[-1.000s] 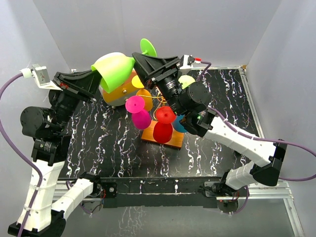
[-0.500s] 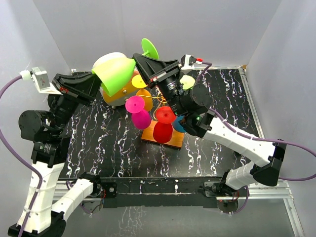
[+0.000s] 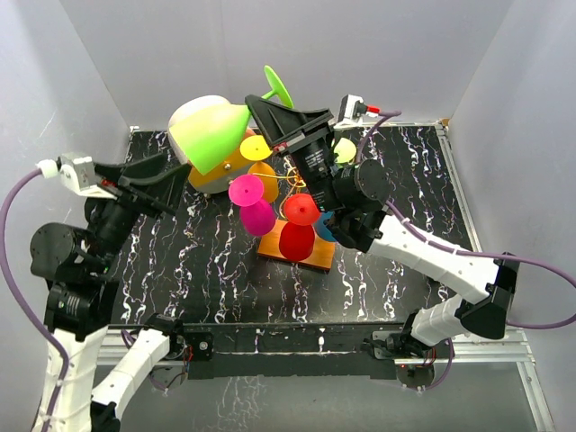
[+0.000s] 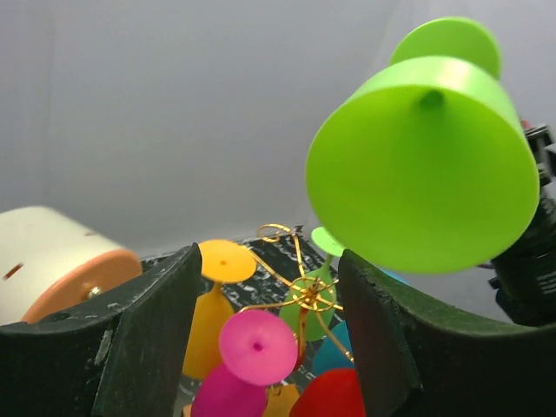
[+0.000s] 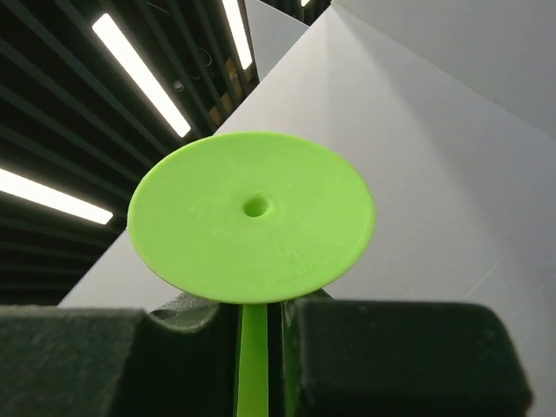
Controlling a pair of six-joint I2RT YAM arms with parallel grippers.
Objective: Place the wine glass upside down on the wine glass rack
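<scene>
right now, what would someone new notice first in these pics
The big lime green wine glass is held tilted in the air above the back of the table, with the right claw shut on its stem. Below it, mid-table, the gold wine glass rack already carries upside-down glasses, with a pink glass and a red glass nearest the arms. The left claw stands open on the left, holding nothing.
</scene>
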